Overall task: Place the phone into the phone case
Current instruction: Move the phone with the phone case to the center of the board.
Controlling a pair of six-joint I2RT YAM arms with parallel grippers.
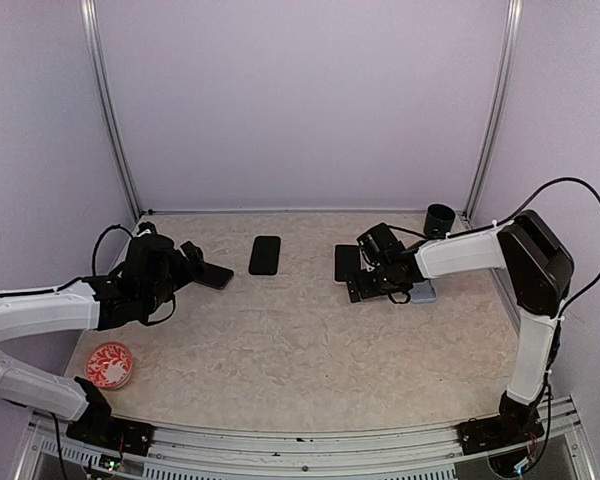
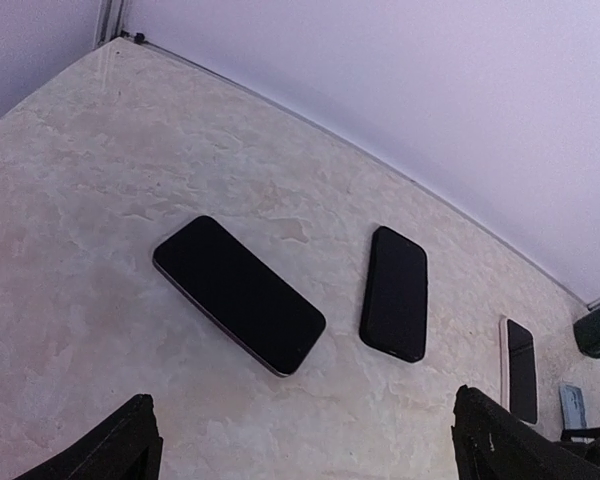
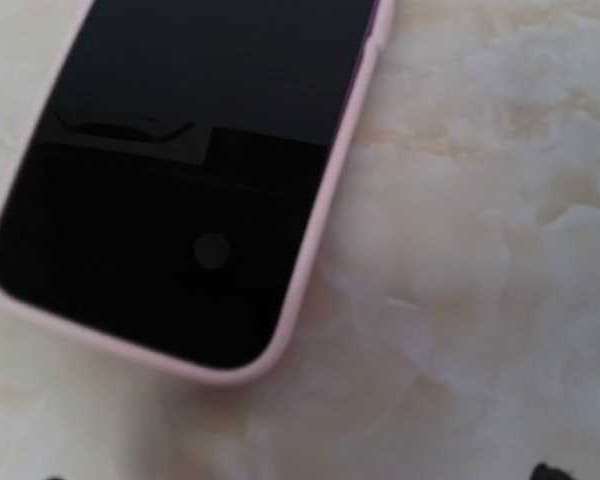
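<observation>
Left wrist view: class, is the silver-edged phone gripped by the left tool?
No, the silver-edged phone lies flat on the table ahead of the left tool, whose fingers stand wide apart and empty.

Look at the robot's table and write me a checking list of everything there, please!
Surface: beige marbled tabletop, nothing spilled seen.
Job's things: dark phone flat by the left claw; pink-edged case flat by the right claw; black slab between them, phone or case unclear.
Clutter: red patterned dish, black cup, flat grey phone or case.
Claws: left claw open, empty; right claw open, empty.
Cables: black cables loop along both arms.
Surroundings: pale walls, metal posts.
</observation>
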